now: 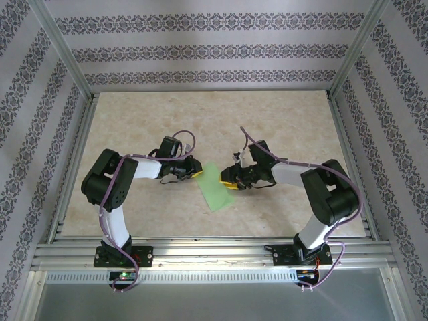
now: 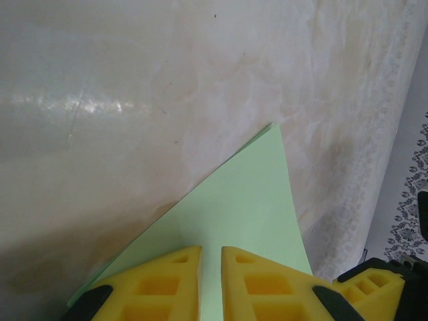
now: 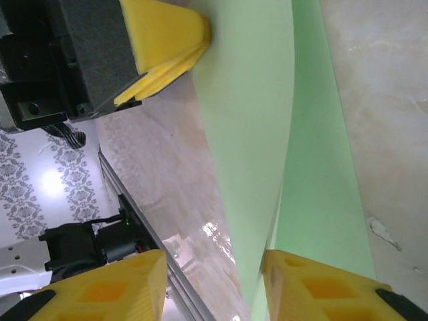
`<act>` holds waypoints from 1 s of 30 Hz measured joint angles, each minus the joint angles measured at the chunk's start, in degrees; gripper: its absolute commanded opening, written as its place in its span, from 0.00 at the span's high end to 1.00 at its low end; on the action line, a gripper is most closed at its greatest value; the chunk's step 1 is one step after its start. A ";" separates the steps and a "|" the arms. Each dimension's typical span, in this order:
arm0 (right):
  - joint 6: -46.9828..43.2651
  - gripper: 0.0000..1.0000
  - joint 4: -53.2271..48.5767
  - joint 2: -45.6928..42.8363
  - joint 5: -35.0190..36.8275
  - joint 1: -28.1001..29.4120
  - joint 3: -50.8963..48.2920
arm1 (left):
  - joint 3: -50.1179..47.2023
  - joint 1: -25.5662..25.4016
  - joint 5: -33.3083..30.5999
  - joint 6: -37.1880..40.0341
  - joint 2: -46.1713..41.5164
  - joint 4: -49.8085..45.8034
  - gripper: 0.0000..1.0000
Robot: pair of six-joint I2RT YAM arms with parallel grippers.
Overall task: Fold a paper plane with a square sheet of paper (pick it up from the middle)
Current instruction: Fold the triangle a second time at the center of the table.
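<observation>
One paper (image 2: 247, 200), folded: left fingers (image 2: 190, 264) slightly apart over it; right fingers (image 3: 284, 274) apart, straddling it.

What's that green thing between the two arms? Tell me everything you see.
The paper is a thin, plain, pale green sheet, unmarked. It is folded over, so two layers show, ending in a sharp corner. It sits slanted between the arms over the table, bowed rather than flat. The left gripper is slightly open over one end; the right gripper stands open around the other end.
</observation>
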 measured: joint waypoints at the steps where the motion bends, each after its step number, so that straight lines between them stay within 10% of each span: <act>1: -0.07 0.59 -0.11 0.37 -0.28 0.00 0.13 | 0.00 0.00 0.00 0.00 0.00 0.00 0.85; 18: 0.37 0.79 -1.16 5.16 -0.46 -1.09 1.75 | 0.76 0.00 1.05 1.27 0.00 -1.68 0.81; 30: 4.20 1.00 -0.74 6.36 2.80 -1.07 2.34 | 1.03 0.00 0.81 3.37 -8.24 -4.28 0.56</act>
